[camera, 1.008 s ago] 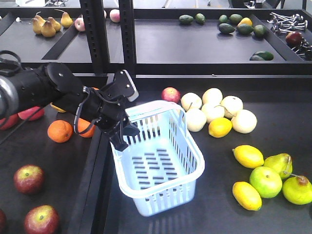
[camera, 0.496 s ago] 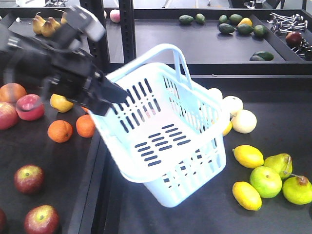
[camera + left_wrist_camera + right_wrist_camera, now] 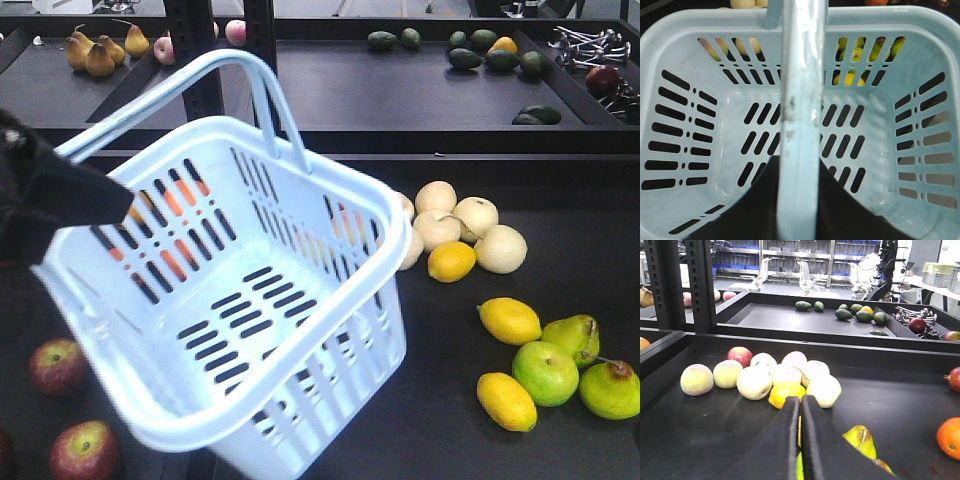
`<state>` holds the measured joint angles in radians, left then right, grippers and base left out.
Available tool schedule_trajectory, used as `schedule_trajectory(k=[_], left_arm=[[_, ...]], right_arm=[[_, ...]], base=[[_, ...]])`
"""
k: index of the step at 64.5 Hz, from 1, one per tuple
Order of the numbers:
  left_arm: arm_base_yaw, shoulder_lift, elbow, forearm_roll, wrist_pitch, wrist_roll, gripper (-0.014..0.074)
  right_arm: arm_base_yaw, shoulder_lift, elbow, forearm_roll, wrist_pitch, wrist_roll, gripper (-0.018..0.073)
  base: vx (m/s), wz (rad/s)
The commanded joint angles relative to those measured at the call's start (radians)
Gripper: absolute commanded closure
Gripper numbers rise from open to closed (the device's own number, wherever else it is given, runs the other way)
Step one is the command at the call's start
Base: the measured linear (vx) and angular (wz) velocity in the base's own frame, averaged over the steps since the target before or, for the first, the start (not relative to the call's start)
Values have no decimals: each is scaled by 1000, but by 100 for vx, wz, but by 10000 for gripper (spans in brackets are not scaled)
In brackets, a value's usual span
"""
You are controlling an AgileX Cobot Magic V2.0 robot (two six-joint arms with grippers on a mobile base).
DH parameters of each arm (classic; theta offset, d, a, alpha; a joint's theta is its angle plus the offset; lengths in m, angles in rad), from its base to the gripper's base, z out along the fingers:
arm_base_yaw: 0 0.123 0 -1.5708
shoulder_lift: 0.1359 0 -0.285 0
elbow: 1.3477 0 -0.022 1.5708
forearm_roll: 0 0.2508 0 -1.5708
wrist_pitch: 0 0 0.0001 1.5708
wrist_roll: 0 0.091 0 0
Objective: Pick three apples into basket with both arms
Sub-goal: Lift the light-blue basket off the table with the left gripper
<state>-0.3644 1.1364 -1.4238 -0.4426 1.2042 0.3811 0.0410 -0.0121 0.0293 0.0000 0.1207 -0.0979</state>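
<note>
Holding the basket aloft and tilted over the dark table, close to the front camera; clamped on its handle with the left gripper, fingertips hidden behind the plastic; right gripper pressed closed on nothing, low over the table near a lemon; two apples lying below the basket's left side, apart from it.

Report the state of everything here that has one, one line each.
basket: held up, tilted, empty.
left gripper: shut on basket.
right gripper: shut, holding nothing.
apples: lying loose, outside the basket.
</note>
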Motion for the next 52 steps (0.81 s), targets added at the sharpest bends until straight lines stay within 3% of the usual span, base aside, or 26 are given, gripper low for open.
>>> schedule_trajectory(k=[1,18,52], left_arm=[[-2,-53,-28,-32,-35,-24,605],[-2,-110,-28,-33,46,-24,604],[-2,-107,-29,-48,44,-24,604]], right_arm=[[0,-13,13,0,-78,-6,564],[0,-13,13,0,-78,-6,564],[0,-13,13,0,-78,-6,564]], base=[[0,0],[0,0],[0,0]])
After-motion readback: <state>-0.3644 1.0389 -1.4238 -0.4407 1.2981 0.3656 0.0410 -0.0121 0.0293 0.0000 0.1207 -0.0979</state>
